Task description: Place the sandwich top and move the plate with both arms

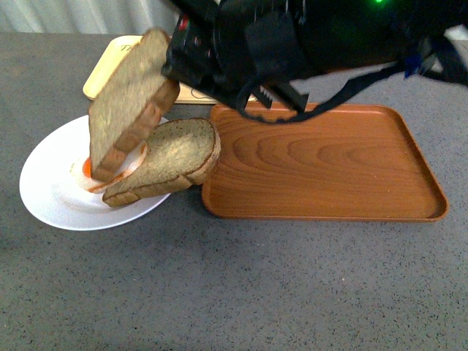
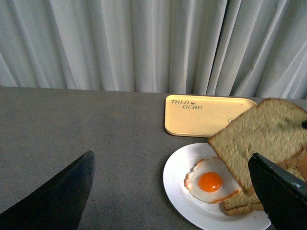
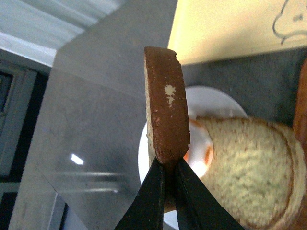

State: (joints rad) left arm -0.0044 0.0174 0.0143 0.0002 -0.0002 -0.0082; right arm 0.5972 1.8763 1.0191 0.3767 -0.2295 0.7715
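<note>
**Bread Top Up in the Air Over the Plate**

Your right pincer (image 3: 167,168) was shut tight on the sandwich top (image 1: 126,102). It pinched the brown slice by its dark crust edge. The slice was off the table (image 1: 219,292) and hung tilted in the air. Its low end was over the white plate (image 1: 47,191), just above the fried egg (image 2: 210,182). From the front, you could not tell if the low end touched the egg.

The egg lay on the plate with its yolk up. A second slice of bread (image 1: 170,155) lay on the plate too, with one side propped up on the egg. Its other side was at the rim of the brown wood tray (image 1: 329,161), which sat just beside the plate. A cream tray (image 2: 206,115) with letters on it sat behind the plate, near a pale curtain (image 2: 144,43).

Your left pincer (image 2: 171,158) was spread wide apart. It gripped nothing. It was up above the table, looking toward the plate from the side away from the wood tray.
</note>
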